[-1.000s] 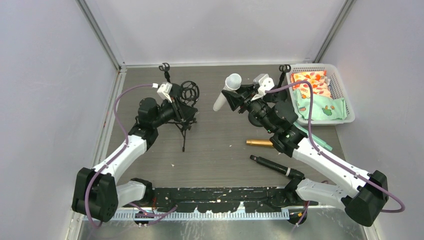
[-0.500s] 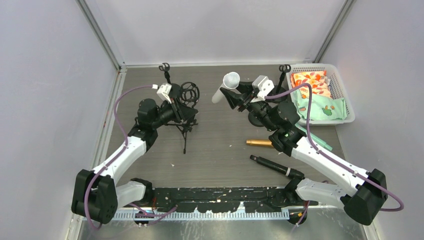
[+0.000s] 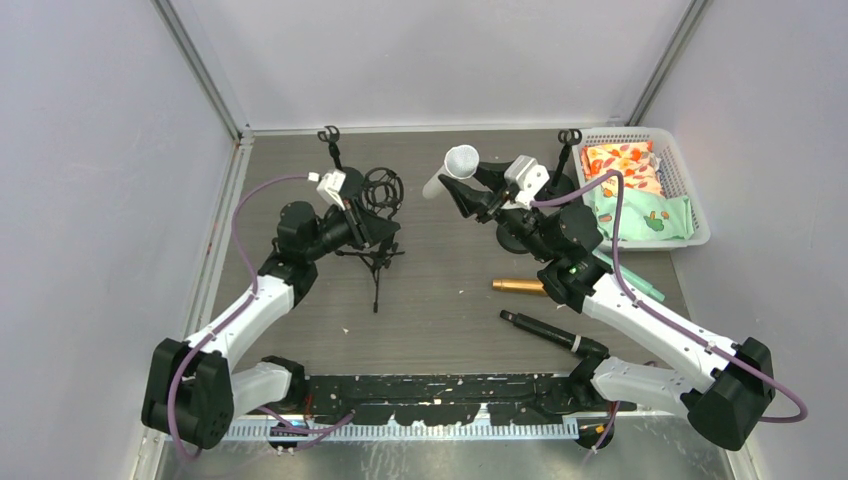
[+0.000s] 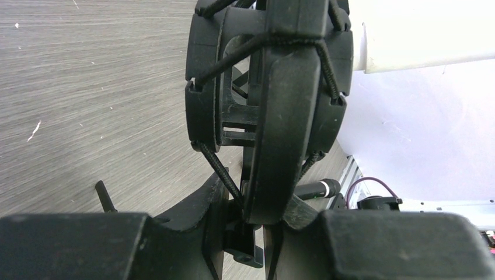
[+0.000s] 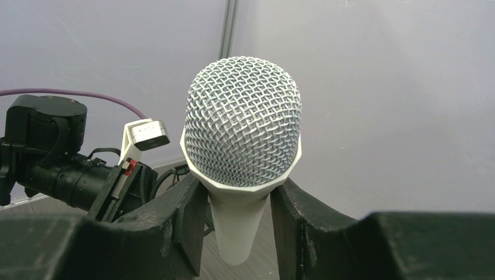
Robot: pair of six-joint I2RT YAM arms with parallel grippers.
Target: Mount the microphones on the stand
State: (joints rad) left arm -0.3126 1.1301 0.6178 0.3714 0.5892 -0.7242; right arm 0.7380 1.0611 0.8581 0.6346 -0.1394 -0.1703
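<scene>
1. The grey wood-grain counter carries the black tripod stand with an elastic-strung ring mount at its rear left; the left fingers are clenched on that mount.
2. The white stick microphone with a silver mesh head hangs tilted in the air near the ring, tail towards it; the right fingers clamp its body below the head.
3. It looks light, stiff and smooth, probably slippery; the tapered body, not the dentable mesh, seems the place to hold.
4. A metallic gold microphone and a slim black microphone lie on the counter.
</scene>
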